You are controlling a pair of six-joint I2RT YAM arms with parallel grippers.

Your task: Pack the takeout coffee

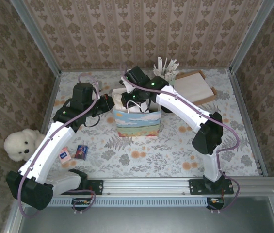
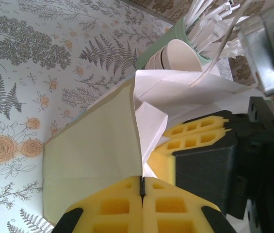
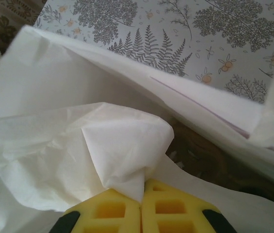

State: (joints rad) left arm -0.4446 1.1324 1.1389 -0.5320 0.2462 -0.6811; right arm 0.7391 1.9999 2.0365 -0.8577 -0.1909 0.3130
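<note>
A paper gift bag (image 1: 137,124) with a colourful print stands mid-table. My left gripper (image 2: 141,178) is shut on the bag's left rim (image 2: 93,155); from above it sits at the bag's left edge (image 1: 113,100). My right gripper (image 3: 141,187) reaches into the bag's mouth (image 1: 136,99) and is slightly open at a white napkin (image 3: 122,141). A brown shape (image 3: 214,158) lies deep in the bag and looks like the carrier tray. Stacked cream paper cups (image 2: 175,54) stand behind the bag. The right gripper's yellow fingers (image 2: 195,136) also show in the left wrist view.
A green cup of white sticks (image 1: 167,70) stands behind the bag, with a flat brown and white paper stack (image 1: 195,85) to its right. Two small packets (image 1: 73,154) lie front left. A white teddy bear (image 1: 18,144) sits against the left wall.
</note>
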